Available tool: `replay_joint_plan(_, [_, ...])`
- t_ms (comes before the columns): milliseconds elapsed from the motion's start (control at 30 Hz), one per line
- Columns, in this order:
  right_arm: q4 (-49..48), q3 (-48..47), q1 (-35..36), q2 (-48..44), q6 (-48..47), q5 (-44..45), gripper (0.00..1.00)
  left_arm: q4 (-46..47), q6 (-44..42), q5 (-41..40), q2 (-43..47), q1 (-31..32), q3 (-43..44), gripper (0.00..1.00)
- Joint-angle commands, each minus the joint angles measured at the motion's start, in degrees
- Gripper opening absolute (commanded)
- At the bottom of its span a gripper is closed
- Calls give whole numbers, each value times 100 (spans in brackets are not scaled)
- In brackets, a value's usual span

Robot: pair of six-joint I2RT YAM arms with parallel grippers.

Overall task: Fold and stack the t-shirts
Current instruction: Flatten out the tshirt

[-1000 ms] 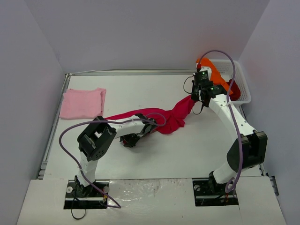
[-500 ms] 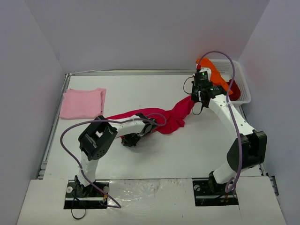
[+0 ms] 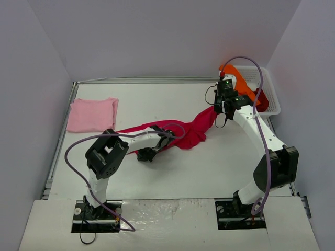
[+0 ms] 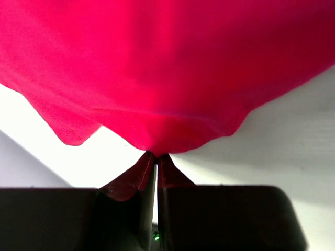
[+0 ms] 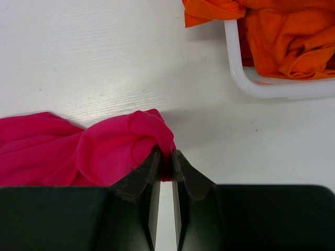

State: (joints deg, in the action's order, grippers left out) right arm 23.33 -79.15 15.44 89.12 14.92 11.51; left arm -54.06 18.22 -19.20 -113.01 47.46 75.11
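Because the left gripper is pressed shut on a thin lip of the large crimson-magenta cloth t-shirt, strung across the white table, and the right gripper pinches its bunched far end, either hold could slip, or carry a twisted doubled layer, once the arms pull apart. At far right the white plastic mesh basket holds a bright orange t-shirt spilling over the rim and a dark red t-shirt.

White table with pink shirt, crimson shirt, basket
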Motion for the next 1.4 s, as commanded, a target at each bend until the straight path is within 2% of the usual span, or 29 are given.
replay_joint_plan(0, [-30,76,20,-343,-24,53,11,290,340,135,1058,-246,-5,2])
replay_joint_plan(167, [-39,111,29,-378,-24,45,12,362,411,426,1896,-501,65,2])
replay_joint_plan(533, [-39,163,55,-483,-24,1,12,98,463,-4,2318,-598,214,2])
replay_joint_plan(700, [-22,260,178,-606,46,18,13,36,463,-303,2538,-870,302,2])
replay_joint_plan(767, [-4,304,249,-747,90,-34,22,36,472,-365,2591,-993,364,2])
replay_joint_plan(867, [83,331,293,-914,169,-175,48,27,437,-470,2661,-1046,434,2])
replay_joint_plan(900, [110,322,293,-940,178,-175,51,10,428,-523,2679,-1063,504,3])
replay_joint_plan(1100, [110,217,293,-678,152,-192,51,-60,411,-549,2819,-1081,697,3])
replay_joint_plan(1367, [-452,-29,354,570,161,-930,50,-254,305,-787,3004,-1107,909,2])
